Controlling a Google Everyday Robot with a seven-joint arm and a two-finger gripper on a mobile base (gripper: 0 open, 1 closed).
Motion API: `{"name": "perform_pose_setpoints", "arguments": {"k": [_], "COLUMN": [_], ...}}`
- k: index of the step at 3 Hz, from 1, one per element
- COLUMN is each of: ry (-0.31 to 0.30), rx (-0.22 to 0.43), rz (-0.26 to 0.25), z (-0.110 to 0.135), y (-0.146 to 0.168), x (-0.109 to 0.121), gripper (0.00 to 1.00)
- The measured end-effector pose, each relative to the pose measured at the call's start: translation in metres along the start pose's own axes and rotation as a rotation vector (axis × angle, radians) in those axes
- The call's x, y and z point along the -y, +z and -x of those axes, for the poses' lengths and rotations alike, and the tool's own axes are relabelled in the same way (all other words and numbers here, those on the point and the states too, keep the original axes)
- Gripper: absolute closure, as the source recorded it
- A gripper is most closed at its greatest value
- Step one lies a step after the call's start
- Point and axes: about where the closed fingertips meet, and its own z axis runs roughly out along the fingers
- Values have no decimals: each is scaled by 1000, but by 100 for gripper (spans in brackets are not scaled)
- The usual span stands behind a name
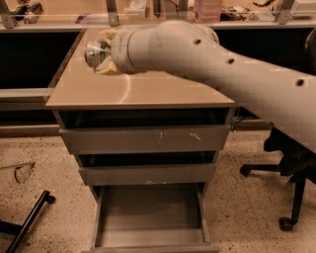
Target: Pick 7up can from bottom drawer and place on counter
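Observation:
My gripper [101, 52] is shut on the 7up can [96, 51], a small green and white can with a silvery end facing left. It holds the can in the air over the left part of the beige counter [143, 89]. The pale fingers [107, 66] wrap the can above and below. The thick white arm [222, 64] reaches in from the right and hides the back of the counter. The bottom drawer [150, 220] is pulled open below and its grey tray is empty.
Two upper grey drawers [148, 141] are shut. A black office chair base [286, 183] stands at the right. A black bar [29, 217] lies on the speckled floor at the left. Shelves with clutter [29, 12] run along the back.

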Motion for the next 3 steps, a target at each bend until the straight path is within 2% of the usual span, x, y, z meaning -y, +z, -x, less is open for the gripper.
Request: {"name": "perform_pose_setpoints", "arguments": {"k": [1, 2, 3], "ry": [49, 181, 396], "rx": [-57, -50, 4], "rz": [39, 86, 107], "z": [-44, -92, -137], "y": [33, 65, 79], "x": [34, 25, -13], "gripper": [100, 100, 100]}}
